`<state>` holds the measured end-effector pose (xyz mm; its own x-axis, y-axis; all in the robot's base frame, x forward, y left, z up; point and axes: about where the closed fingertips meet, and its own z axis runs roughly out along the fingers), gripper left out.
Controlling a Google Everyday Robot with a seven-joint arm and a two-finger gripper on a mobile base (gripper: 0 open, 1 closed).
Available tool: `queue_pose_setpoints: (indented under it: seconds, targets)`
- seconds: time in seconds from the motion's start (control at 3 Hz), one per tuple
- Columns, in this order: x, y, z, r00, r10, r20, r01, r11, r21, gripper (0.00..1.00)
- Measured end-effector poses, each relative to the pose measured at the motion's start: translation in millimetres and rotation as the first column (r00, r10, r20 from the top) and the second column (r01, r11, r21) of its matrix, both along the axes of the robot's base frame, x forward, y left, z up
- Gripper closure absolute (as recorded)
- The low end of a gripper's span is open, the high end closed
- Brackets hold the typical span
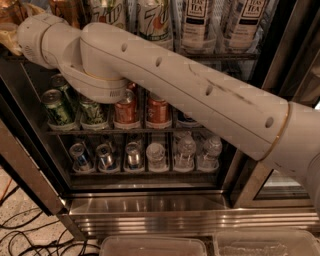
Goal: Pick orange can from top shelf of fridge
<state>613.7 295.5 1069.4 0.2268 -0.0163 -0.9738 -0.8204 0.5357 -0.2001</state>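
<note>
The fridge (150, 205) stands open with dark wire racks of drinks. On the top shelf (225, 56), a copper-orange can (65, 10) shows at the upper left, cut off by the frame's top edge and partly hidden by my arm. Tall white-green 7Up cans (154, 20) and tea bottles (200, 22) stand to its right. My white arm (190, 85) crosses the view from right to upper left. The gripper (9, 36) is at the left edge, just left of and below the orange can, mostly hidden behind the wrist.
Below are green cans (57, 106), red-orange soda cans (159, 111), and a lower rack of small cans and water bottles (185, 152). Clear plastic bins (155, 246) sit in front of the fridge. Cables (20, 227) lie on the floor at left.
</note>
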Motion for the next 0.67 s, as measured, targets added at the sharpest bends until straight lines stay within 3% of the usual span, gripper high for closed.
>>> queue_pose_setpoints:
  seconds: [0.33, 0.67]
  targets:
    - [0.0, 0.0, 0.0, 1.0, 0.0, 0.0, 0.0, 1.0, 0.0, 0.88]
    - [0.0, 0.0, 0.0, 1.0, 0.0, 0.0, 0.0, 1.0, 0.0, 1.0]
